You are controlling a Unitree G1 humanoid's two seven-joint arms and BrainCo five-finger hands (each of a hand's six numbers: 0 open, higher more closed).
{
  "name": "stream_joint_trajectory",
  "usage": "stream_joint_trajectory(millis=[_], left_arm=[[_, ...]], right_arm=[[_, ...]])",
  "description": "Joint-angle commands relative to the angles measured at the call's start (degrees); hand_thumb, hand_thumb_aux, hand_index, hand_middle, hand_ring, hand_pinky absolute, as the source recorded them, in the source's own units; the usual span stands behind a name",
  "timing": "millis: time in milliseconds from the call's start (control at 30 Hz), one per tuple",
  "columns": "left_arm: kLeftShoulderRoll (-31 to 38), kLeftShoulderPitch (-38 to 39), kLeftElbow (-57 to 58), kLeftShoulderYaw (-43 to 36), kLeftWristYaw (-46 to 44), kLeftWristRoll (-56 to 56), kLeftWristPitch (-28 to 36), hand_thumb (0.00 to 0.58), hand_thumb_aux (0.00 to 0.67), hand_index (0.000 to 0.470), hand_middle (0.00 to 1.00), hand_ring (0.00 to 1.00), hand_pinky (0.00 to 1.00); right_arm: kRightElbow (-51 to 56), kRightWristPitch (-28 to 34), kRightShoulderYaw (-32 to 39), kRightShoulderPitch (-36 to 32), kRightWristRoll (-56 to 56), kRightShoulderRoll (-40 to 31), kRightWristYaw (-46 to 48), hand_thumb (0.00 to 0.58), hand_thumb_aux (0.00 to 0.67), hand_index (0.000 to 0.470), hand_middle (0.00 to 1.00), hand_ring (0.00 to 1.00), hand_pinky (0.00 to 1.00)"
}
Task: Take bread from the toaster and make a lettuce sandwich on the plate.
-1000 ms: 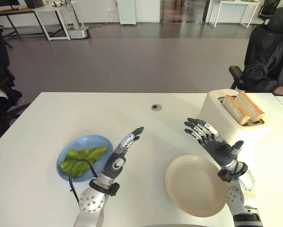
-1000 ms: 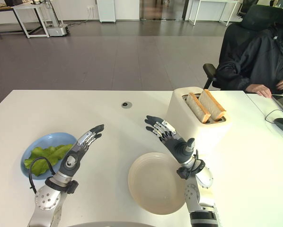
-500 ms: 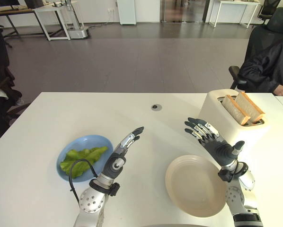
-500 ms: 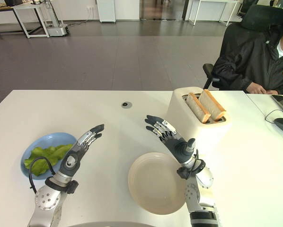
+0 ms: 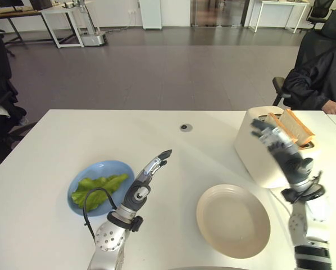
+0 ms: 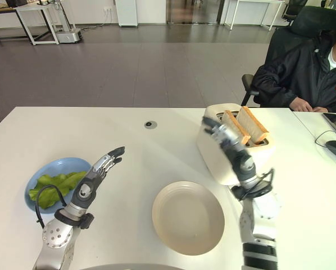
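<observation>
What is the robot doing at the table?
It's making a lettuce sandwich. Its right hand is open, up by the toaster and close to the two bread slices sticking out, but it holds nothing. Its left hand hangs open between the blue plate of lettuce and the empty cream plate.

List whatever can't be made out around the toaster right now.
- Black-and-silver right hand: blurred in both views; contact with the two toasted bread slices cannot be told.
- Slices' lower parts: hidden inside the white toaster, both views.
- Toaster's near face: partly behind that hand, both views.
</observation>
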Motion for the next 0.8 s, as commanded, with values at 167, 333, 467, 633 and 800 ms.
stream_joint_trajectory(millis=[167,333,467,633,800], left_arm=[[-0.22,-0.76,1.01,-0.11,0.51,2.32,0.22,0.0,0.0,0.0,0.0,0.0,0.0],[-0.3,-0.64,1.22,0.11,0.77,3.17,-0.32,0.0,0.0,0.0,0.0,0.0,0.0],[-0.27,-0.65,1.35,0.0,0.75,3.58,-0.57,0.0,0.0,0.0,0.0,0.0,0.0],[-0.27,-0.84,1.66,0.14,0.82,3.95,-0.72,0.0,0.0,0.0,0.0,0.0,0.0],[-0.11,-1.07,2.07,0.28,0.8,4.17,-0.97,0.0,0.0,0.0,0.0,0.0,0.0]], right_arm=[[19.76,3.34,-0.87,-7.79,-34.36,-18.88,-21.28,0.0,0.0,0.0,0.0,0.0,0.0],[30.72,3.51,4.27,-9.21,-40.2,-21.36,-27.76,0.0,0.0,0.0,0.0,0.0,0.0],[31.61,2.44,6.3,-7.27,-39.42,-22.08,-28.44,0.558,0.539,0.378,0.0,0.0,0.0],[29.26,1.83,8.08,-5.89,-38.49,-21.52,-28.26,0.566,0.568,0.398,0.0,0.0,0.0],[25.56,2.63,7.27,-5.05,-35.03,-20.27,-28.23,0.58,0.67,0.47,0.0,0.0,0.0]])
